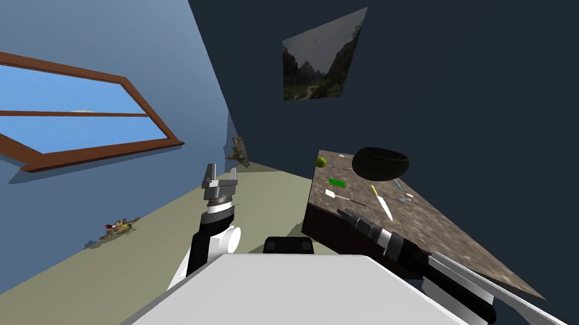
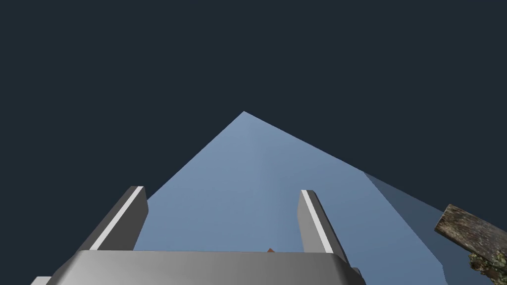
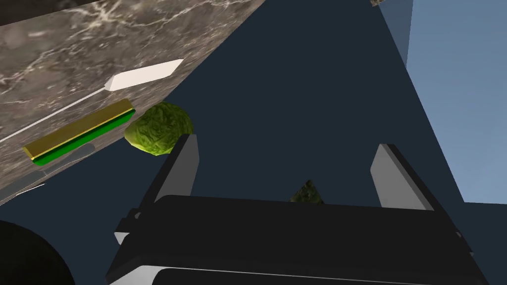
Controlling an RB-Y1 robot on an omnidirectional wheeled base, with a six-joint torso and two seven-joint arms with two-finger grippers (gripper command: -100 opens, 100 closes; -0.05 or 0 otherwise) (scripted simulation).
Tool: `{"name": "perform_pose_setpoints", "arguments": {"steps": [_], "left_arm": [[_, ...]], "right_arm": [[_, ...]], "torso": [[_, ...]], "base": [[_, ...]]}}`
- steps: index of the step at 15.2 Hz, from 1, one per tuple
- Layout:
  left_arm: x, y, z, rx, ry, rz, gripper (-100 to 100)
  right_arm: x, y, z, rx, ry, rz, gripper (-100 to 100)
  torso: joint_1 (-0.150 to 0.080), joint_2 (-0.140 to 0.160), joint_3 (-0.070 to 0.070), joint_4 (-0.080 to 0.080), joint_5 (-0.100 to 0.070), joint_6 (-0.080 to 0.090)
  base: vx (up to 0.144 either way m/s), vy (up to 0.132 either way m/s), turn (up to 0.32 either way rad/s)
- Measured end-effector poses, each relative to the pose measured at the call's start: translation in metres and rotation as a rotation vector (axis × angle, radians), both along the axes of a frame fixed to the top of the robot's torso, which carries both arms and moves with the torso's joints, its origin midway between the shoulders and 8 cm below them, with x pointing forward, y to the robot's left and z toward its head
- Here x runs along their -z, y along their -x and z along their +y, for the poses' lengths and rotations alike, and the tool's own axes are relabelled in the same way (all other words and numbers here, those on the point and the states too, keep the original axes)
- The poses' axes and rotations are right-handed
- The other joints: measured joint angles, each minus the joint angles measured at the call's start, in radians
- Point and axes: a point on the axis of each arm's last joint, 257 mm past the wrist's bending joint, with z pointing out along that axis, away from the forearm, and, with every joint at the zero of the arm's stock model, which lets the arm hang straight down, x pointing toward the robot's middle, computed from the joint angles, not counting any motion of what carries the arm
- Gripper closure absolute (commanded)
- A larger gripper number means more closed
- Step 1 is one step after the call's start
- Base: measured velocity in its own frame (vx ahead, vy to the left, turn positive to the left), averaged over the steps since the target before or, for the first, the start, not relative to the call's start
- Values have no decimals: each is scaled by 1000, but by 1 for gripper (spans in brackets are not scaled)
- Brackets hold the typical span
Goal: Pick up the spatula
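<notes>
The spatula [image 1: 331,194] has a white flat blade and a thin handle, and it lies on the brown marbled table top [image 1: 441,230] near the table's near-left edge. The right wrist view shows its blade [image 3: 143,74] beyond and to the side of one finger [image 3: 179,166]. My right gripper [image 3: 287,168] is open with nothing between its fingers. In the head view the right gripper [image 1: 346,215] hovers at the table's near edge, a short way from the spatula's handle. My left gripper [image 1: 213,179] is raised off to the left, and the left gripper [image 2: 220,217] is open and empty.
Near the spatula lie a green and yellow bar [image 3: 79,133] and a green bumpy ball [image 3: 158,128]. Farther along the table are a black bowl [image 1: 380,162], a yellow-handled knife [image 1: 381,202] and a small teal item [image 1: 397,184]. Olive floor lies left of the table.
</notes>
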Motion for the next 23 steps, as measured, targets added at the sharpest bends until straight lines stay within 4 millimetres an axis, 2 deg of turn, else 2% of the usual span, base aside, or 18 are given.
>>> {"name": "perform_pose_setpoints", "arguments": {"steps": [3,7,9,17,19,23], "left_arm": [[0,0,0,0,0,0,0],[0,0,0,0,0,0,0],[0,0,0,0,0,0,0],[0,0,0,0,0,0,0],[0,0,0,0,0,0,0],[0,0,0,0,0,0,0]], "right_arm": [[10,9,-6,-29,57,39,-100],[30,25,-27,-63,152,112,-100],[33,29,-30,-85,184,130,-100],[62,63,-73,-168,368,266,-100],[64,64,-78,-191,400,283,-100],[74,79,-100,-236,486,345,-100]], "torso": [[-2,0,0,0,0,0],[-1,-1,0,0,0,0],[-4,0,0,0,-1,1],[-3,-2,-1,0,-1,0],[-4,0,0,0,-1,0],[-3,-1,-1,0,-1,0]], "base": [[18,41,84],[26,50,121],[14,10,47],[37,27,121],[22,17,74],[36,27,119]]}}
